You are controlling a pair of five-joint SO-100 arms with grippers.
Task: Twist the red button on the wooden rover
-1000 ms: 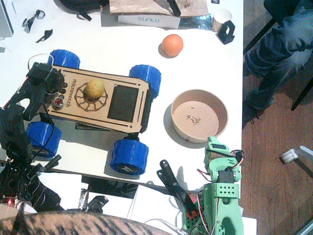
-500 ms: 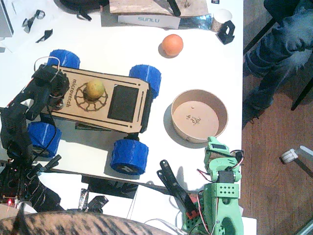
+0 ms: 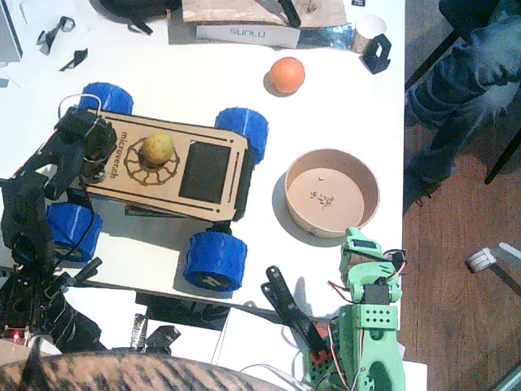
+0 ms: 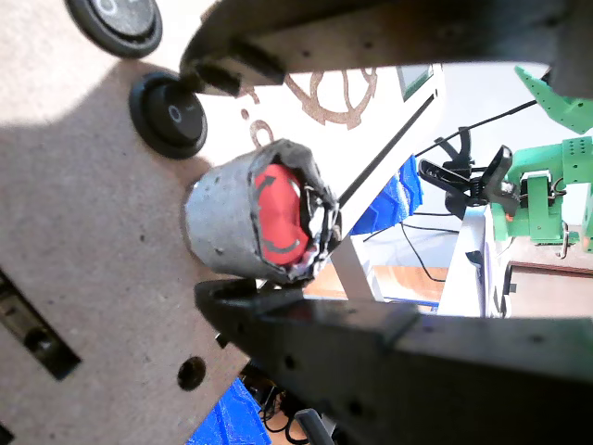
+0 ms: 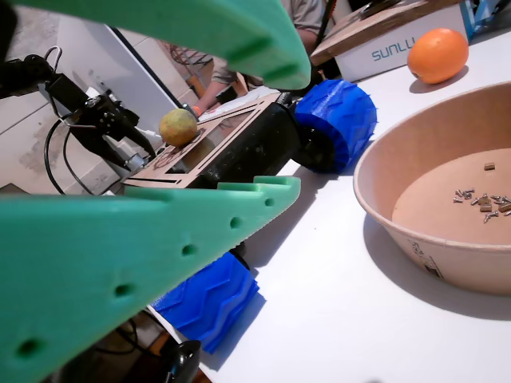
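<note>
The wooden rover (image 3: 163, 194) lies on the white table, its blue wheels at the corners. My black left gripper (image 3: 85, 147) hangs over the rover's left end and hides the red button in the fixed view. In a wrist view the red button (image 4: 278, 222), set in a grey rim, sits between the left gripper's (image 4: 206, 183) two black jaws. The lower jaw lies close under the button and the upper one stands apart, so the gripper is open. My green right gripper (image 3: 358, 244) rests near the front edge, open and empty (image 5: 297, 132).
A yellowish ball (image 3: 157, 149) sits in the rover's gear cutout. An orange ball (image 3: 286, 75) lies at the back. A tan bowl (image 3: 288, 194) stands right of the rover. Two black buttons (image 4: 167, 111) neighbour the red one. A person's leg (image 3: 472, 73) is at the right.
The left gripper has moved from beside the red button to over it, covering it in the fixed view. It has barely moved in the last half second. The right arm is still.
</note>
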